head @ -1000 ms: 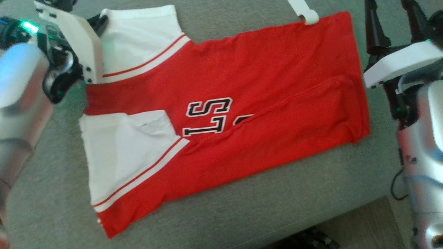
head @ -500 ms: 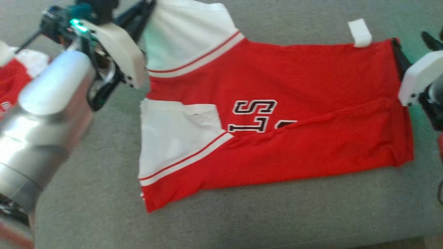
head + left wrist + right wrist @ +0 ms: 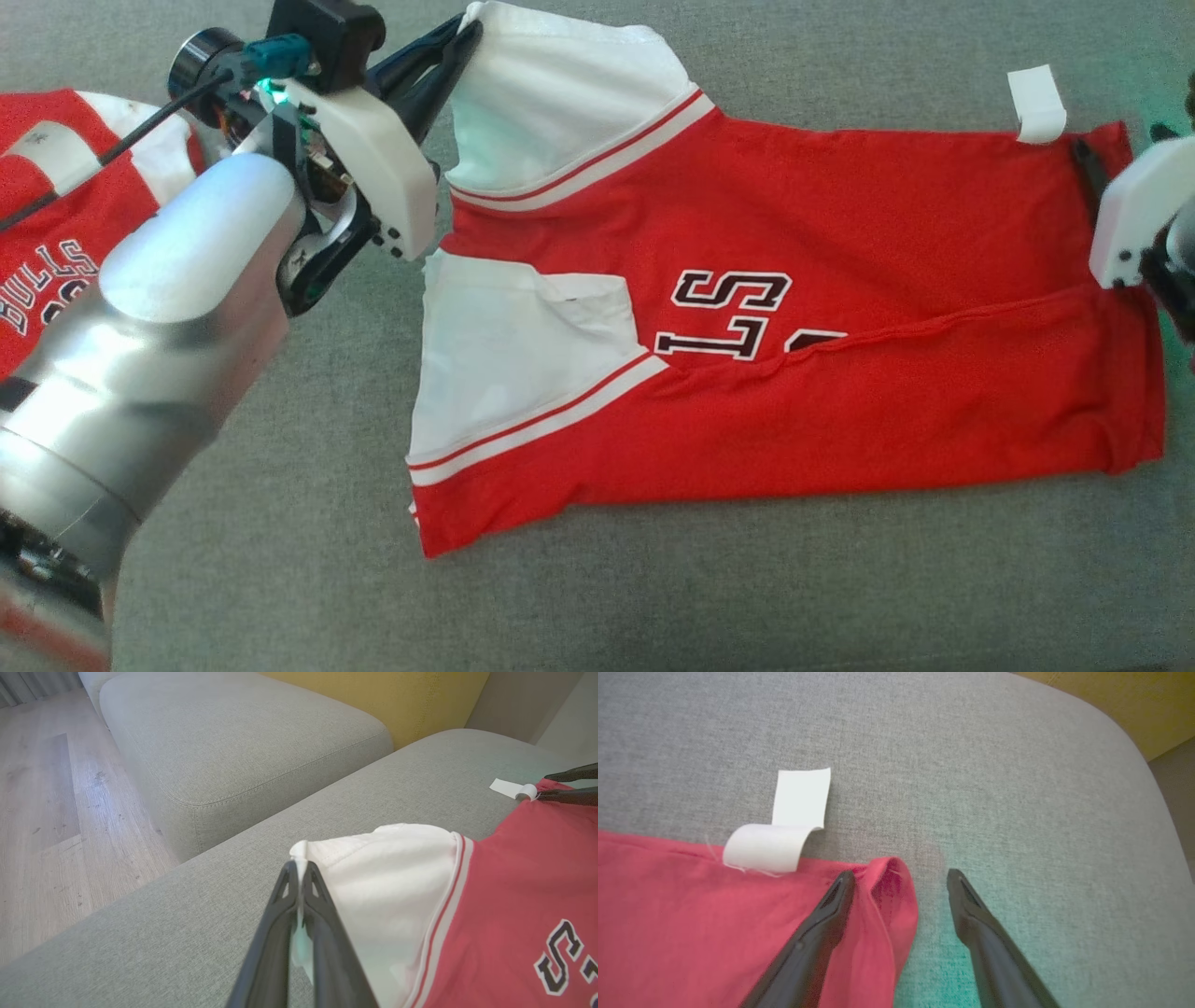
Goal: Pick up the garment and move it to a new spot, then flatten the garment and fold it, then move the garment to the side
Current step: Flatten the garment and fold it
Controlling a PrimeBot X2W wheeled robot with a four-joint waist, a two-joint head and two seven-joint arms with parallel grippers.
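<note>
Grey sofa cushion [image 3: 280, 560] under red garment [image 3: 840, 233], left pincer [image 3: 298, 870] tight on sleeve [image 3: 383, 868], right pincer [image 3: 901, 873] agape

Home — grey sofa [image 3: 243, 742], wood floor [image 3: 46, 812]

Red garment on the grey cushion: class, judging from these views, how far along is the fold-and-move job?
Done: the garment lies spread on the grey cushion, its near long side already folded over part of the lettering. In hand: the left pincer is shut on the far white sleeve; the right pincer is open astride the hem corner. Left, likely: fold the far side in, finish folding, move it aside.
</note>
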